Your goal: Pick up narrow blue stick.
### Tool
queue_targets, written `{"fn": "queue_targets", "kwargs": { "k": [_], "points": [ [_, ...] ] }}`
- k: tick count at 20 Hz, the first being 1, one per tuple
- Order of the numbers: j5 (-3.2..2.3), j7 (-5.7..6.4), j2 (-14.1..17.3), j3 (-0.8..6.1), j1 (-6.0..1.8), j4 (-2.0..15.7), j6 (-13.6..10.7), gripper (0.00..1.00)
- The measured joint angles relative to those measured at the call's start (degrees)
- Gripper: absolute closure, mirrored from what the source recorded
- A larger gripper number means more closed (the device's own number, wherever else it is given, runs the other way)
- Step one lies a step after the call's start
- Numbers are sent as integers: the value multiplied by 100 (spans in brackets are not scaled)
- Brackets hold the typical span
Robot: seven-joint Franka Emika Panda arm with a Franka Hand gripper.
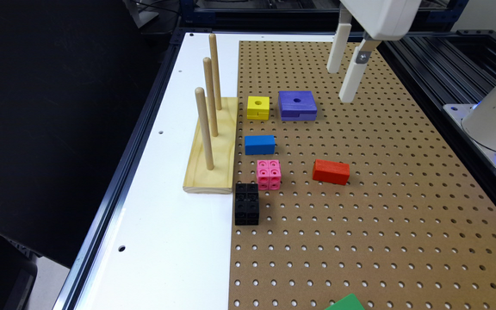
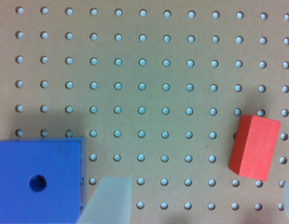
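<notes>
The gripper (image 1: 346,79) hangs at upper right of the exterior frame, fingers spread wide, holding nothing. The blue stick (image 1: 259,144) lies well down and left of it, beyond the purple block (image 1: 297,104), its long axis running left to right across the frame.

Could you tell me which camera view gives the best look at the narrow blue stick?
The exterior view: the narrow blue stick lies whole and unobstructed on the pegboard, beside the wooden peg base. The wrist view looks at the purple-blue holed block and red block instead.
</notes>
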Motion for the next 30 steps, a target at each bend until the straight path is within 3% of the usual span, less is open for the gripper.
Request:
{"fn": "queue_targets", "kwargs": {
  "k": [8, 22, 30],
  "points": [
    [0, 0, 306, 0, -9, 293, 0, 0],
    [-11, 0, 1028, -3, -71, 1029, 0, 0],
    [-31, -3, 1077, -5, -165, 1104, 0, 0]
  ]
}}
